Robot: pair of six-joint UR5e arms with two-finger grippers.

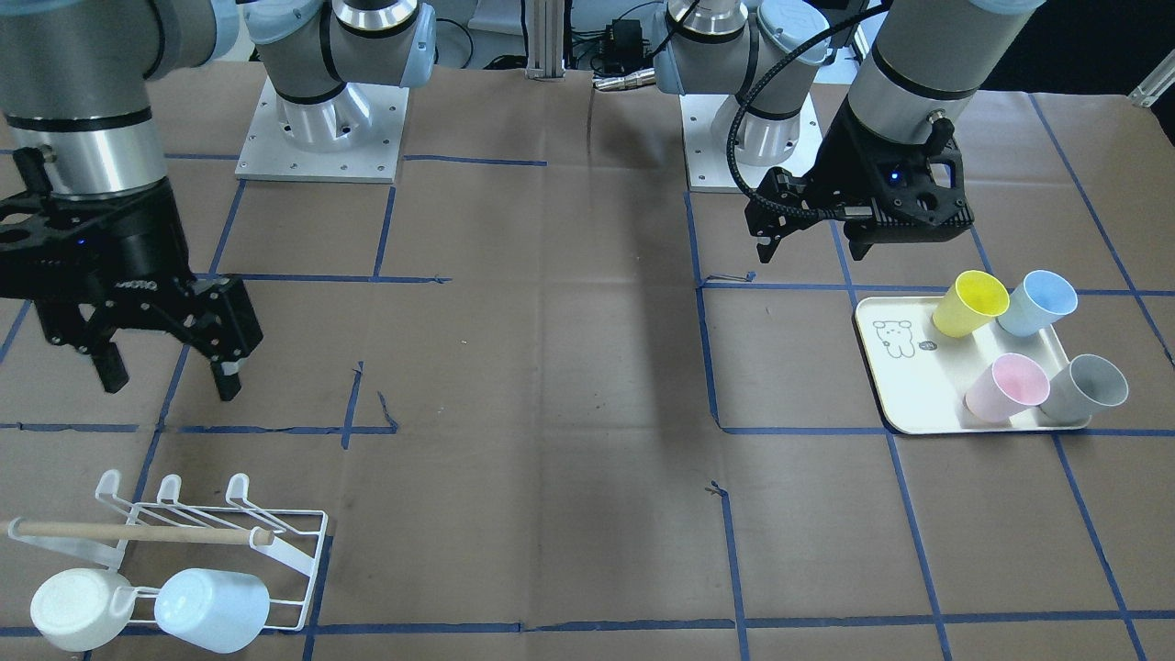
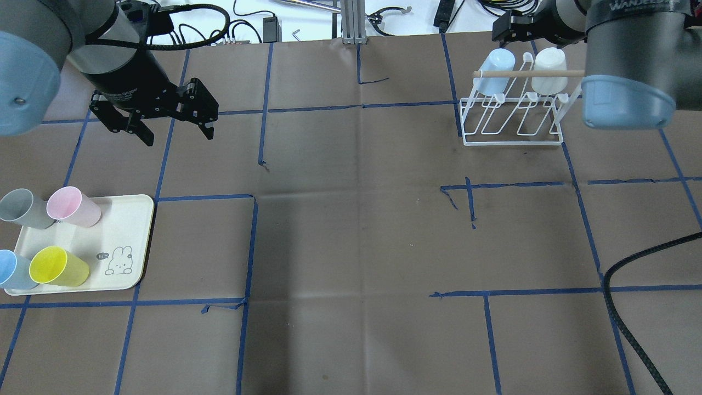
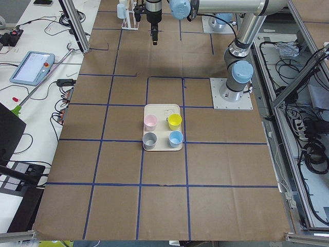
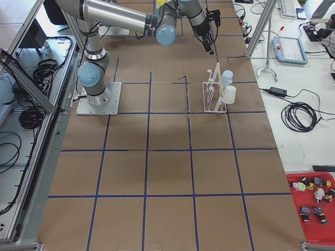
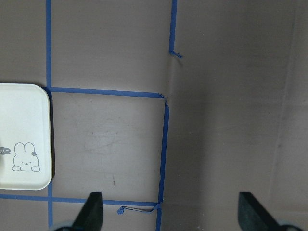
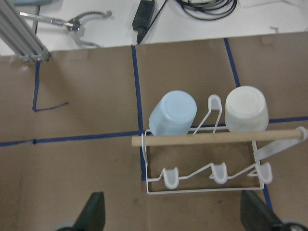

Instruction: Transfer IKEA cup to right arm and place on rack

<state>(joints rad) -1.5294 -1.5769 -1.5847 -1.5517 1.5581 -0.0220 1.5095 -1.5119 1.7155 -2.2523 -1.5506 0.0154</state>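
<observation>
Four IKEA cups stand on a cream tray (image 1: 918, 386): yellow (image 1: 968, 303), blue (image 1: 1037, 303), pink (image 1: 1005, 387) and grey (image 1: 1083, 390). My left gripper (image 1: 810, 252) is open and empty, hovering beside the tray toward the table's middle; its wrist view shows only the tray's corner (image 5: 24, 134). The white wire rack (image 1: 317, 569) with a wooden dowel (image 1: 138, 531) holds a white cup (image 1: 78, 608) and a light blue cup (image 1: 213, 610). My right gripper (image 1: 170, 381) is open and empty above the rack (image 6: 207, 173).
The brown paper table cover carries a grid of blue tape lines (image 2: 252, 247). Both arm bases (image 1: 321, 128) stand at the robot's edge. Cables and tools (image 2: 263, 22) lie beyond the far edge. An operator pendant (image 4: 290, 49) lies on the side bench.
</observation>
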